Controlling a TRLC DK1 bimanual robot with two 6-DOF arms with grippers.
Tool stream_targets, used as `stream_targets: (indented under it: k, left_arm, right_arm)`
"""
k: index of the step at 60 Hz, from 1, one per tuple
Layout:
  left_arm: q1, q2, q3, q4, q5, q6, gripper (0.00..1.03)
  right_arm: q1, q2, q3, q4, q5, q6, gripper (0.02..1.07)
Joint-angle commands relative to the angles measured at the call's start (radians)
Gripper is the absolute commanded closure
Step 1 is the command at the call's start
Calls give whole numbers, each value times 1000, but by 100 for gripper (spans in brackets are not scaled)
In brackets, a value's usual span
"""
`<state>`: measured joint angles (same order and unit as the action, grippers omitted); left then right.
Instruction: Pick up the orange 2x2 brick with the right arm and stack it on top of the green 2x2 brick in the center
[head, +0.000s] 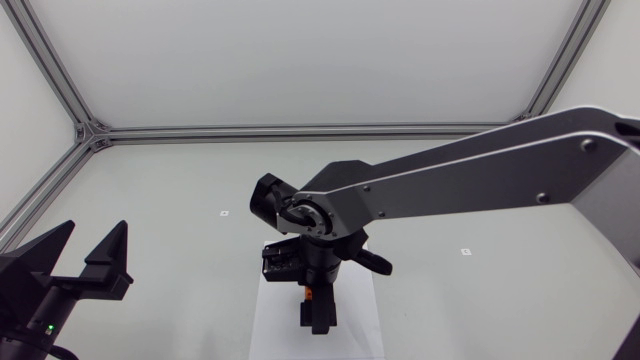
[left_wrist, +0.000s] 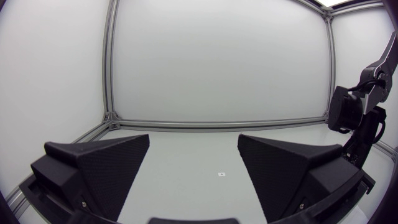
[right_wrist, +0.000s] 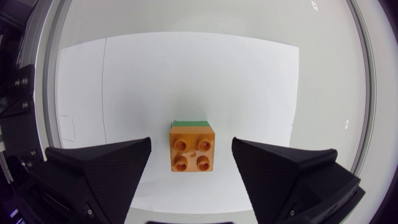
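In the right wrist view the orange 2x2 brick (right_wrist: 192, 149) lies studs-up on the white sheet (right_wrist: 249, 93). A narrow strip of the green brick (right_wrist: 189, 123) shows at its far edge, under it, so the orange one appears to sit on top. My right gripper (right_wrist: 191, 142) hangs above with its fingers open, one on each side of the brick and clear of it. From the head view, the right arm's gripper (head: 316, 305) points down over the sheet (head: 360, 330), and a speck of orange (head: 311, 293) shows under it. My left gripper (head: 92, 235) is open at the near left.
The right arm (head: 480, 185) spans the table from the right edge to the centre. It also shows to the side of the left gripper (left_wrist: 194, 138) as the right arm (left_wrist: 357, 118). Small white markers (head: 224, 213) lie on the table.
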<state>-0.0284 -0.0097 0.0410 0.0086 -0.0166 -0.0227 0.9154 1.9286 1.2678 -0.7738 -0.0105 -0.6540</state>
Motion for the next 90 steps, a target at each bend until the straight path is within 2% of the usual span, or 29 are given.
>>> stream_targets:
  k: [1,71,79,90]
  left_arm:
    - [2,-6,-41,-10,1,6,4]
    - [2,-6,-41,-10,3,6,4]
    - [2,-6,-41,-10,3,6,4]
    - [2,-6,-41,-10,1,6,4]
  right_arm:
    - [0,3,-12,1,1,13,6]
    - [-18,38,-61,77,-11,24,8]
    - [-15,38,-68,77,-11,22,14]
    - [-13,43,-81,79,-13,17,37]
